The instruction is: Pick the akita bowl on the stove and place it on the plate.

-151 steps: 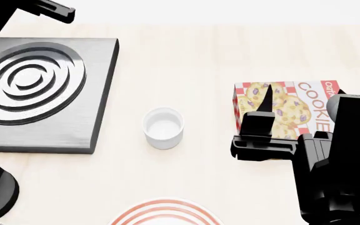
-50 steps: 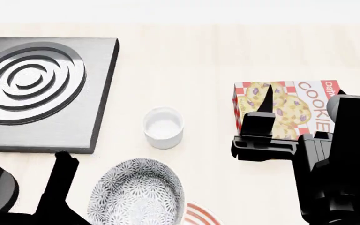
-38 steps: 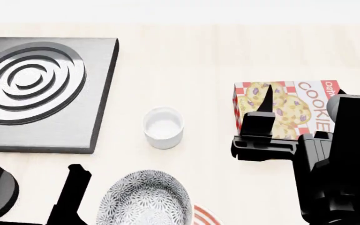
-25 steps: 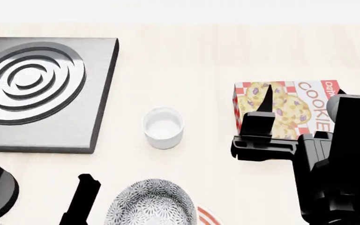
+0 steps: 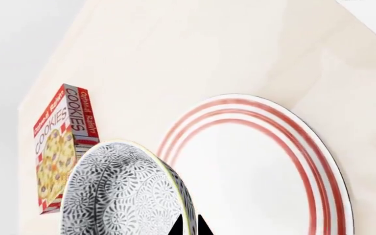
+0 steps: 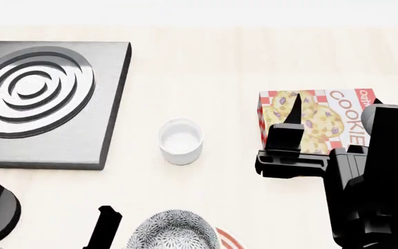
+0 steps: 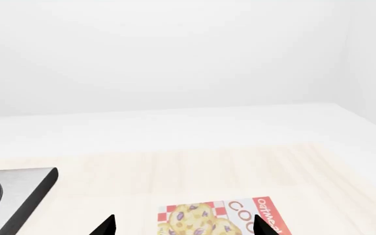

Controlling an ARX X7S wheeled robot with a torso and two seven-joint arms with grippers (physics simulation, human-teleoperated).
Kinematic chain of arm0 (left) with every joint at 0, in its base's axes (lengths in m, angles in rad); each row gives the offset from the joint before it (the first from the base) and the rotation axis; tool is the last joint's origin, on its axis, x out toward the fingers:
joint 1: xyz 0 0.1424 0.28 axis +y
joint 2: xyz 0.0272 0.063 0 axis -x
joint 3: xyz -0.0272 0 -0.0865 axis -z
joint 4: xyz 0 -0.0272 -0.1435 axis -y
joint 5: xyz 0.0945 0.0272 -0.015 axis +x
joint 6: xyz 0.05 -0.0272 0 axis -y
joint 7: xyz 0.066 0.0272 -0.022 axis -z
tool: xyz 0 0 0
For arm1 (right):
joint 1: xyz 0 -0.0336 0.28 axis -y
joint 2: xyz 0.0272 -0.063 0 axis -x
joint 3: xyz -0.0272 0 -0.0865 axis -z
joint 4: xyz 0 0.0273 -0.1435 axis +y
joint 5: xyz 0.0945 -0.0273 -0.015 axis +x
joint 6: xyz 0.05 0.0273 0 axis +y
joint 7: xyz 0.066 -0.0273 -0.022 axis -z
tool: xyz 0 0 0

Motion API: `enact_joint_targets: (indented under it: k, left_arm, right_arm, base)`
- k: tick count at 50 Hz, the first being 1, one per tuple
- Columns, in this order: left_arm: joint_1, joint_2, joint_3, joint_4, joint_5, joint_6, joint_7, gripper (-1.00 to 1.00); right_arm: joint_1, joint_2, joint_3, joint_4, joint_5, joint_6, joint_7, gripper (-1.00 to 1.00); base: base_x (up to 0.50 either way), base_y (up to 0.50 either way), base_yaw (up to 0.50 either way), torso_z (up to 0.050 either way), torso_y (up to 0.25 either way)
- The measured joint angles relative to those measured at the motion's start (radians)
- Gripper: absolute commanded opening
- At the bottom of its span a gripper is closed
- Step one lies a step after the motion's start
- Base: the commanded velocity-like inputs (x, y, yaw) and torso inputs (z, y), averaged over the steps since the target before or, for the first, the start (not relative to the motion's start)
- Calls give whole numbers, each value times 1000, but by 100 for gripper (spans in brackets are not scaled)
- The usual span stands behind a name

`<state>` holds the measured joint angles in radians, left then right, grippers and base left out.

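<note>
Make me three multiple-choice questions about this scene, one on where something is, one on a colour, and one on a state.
1. Where is the small white cup? A on the stove; B between the stove and the cookie box; C on the plate.
2. What colour are the plate's rim stripes? A blue; B green; C red.
3. The akita bowl is: A held in the left gripper; B on the stove; C upside down on the table.

B: it stands on bare table between them. C: red rings. A: fingertips pinch its rim.
</note>
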<state>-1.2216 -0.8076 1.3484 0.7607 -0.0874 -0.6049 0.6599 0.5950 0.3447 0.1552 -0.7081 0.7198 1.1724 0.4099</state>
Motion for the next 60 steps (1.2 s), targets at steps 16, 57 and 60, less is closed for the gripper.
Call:
enact_joint_targets:
  k: [16,57,60]
  left_arm:
    - [41,13,34,-26,32,6,-33,-100]
    - [128,28,80,-103,69,26,-102,-100]
    - [132,29,81,-108,70,27,-106,-100]
  right_arm:
    - [0,4,-2,2,8,-4,6,100]
    - [-2,15,-9,6,26,-15,22,100]
    - [-2,16,-9,7,27,-16,23,100]
  base:
    - [0,0,0,0,1]
    - [0,0,0,0,0]
    - [0,0,0,0,0]
